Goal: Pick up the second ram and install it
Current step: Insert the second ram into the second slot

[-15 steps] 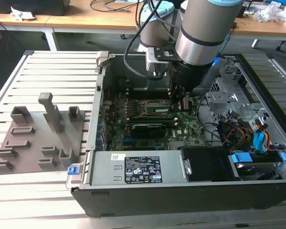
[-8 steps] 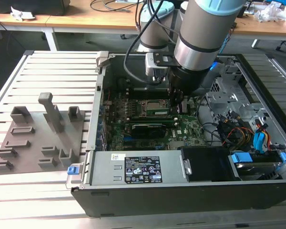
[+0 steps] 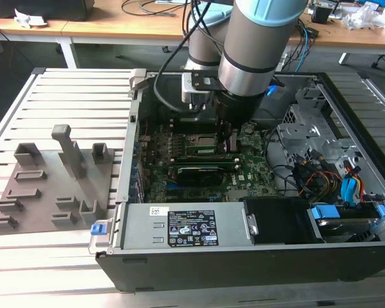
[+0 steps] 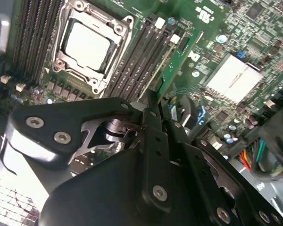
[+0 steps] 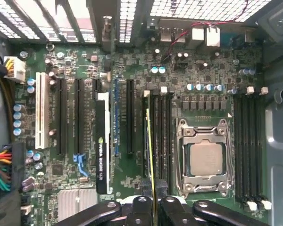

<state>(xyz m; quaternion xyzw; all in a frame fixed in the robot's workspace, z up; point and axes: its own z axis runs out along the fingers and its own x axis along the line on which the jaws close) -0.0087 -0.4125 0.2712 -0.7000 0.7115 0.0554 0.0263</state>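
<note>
My gripper (image 3: pixel 231 142) is inside the open computer case, low over the motherboard (image 3: pixel 256 170). It is shut on the second ram (image 4: pixel 175 63), a thin green stick that reaches out from between the fingers. In the first wrist view the second ram (image 5: pixel 151 150) shows edge-on, in line with the black memory slots (image 5: pixel 161 141) beside the processor socket (image 5: pixel 205 157). My gripper (image 5: pixel 153 200) holds it near the middle, and an end sticks out on each side. Whether the stick touches a slot I cannot tell.
A gray fixture plate (image 3: pixel 51 186) with upright blocks lies on the slatted table at the exterior view's left. Inside the case are a graphics card (image 3: pixel 202 172), a power supply (image 3: pixel 186 228) and a drive cage with coloured cables (image 3: pixel 340 179). The case walls stand close around.
</note>
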